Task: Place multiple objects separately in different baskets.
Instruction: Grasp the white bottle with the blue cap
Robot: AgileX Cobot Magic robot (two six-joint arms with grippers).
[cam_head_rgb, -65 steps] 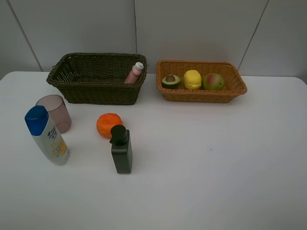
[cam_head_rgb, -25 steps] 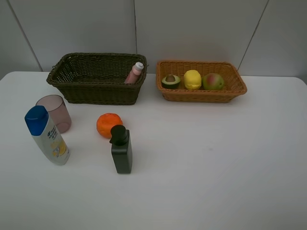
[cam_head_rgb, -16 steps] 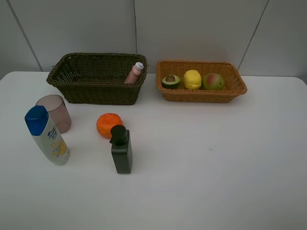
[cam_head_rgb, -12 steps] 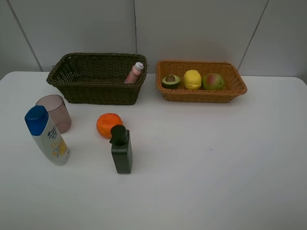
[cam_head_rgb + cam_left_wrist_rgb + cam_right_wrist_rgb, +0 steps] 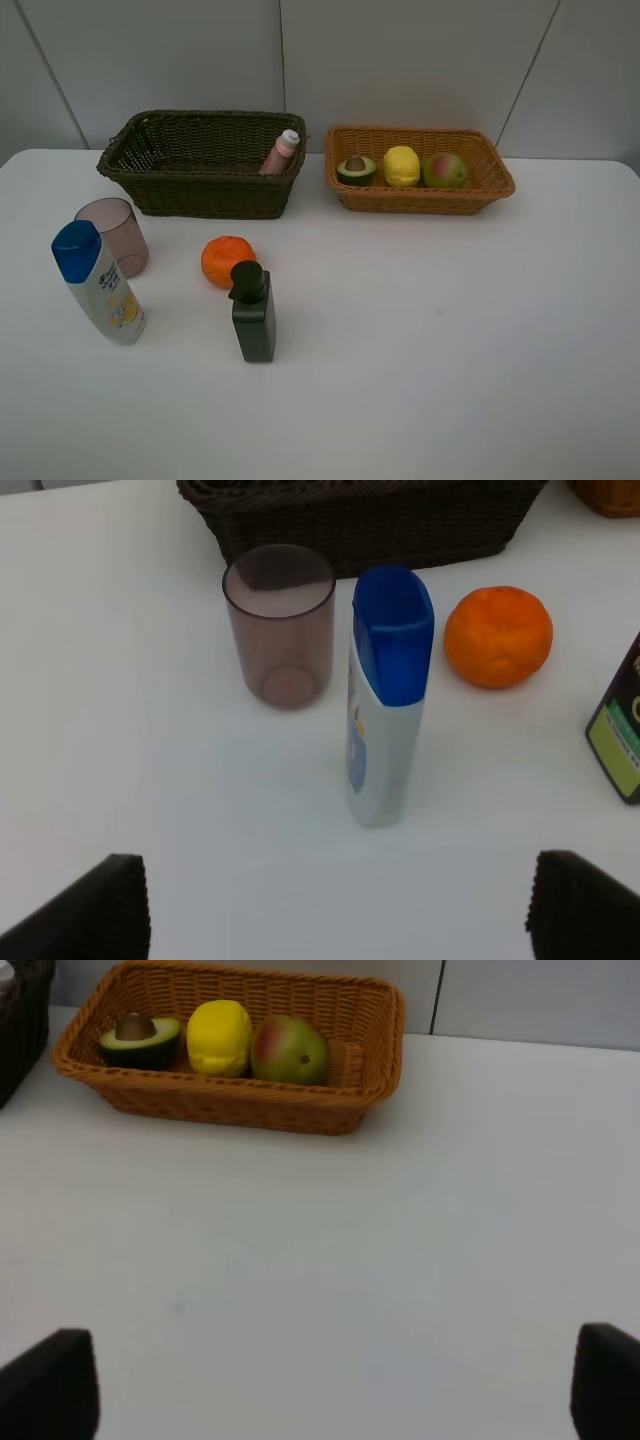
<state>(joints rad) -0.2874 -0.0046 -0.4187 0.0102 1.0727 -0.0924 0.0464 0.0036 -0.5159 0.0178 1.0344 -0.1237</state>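
White table [image 5: 450,380] holds orange [image 5: 226,260] beside black pump bottle [image 5: 253,314].

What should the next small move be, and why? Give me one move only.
Probably ease the open left hand forward toward the blue-capped bottle. The bottle stands upright on the table, straight ahead of that hand with nothing between them, and the dark basket so far holds only the pink bottle.
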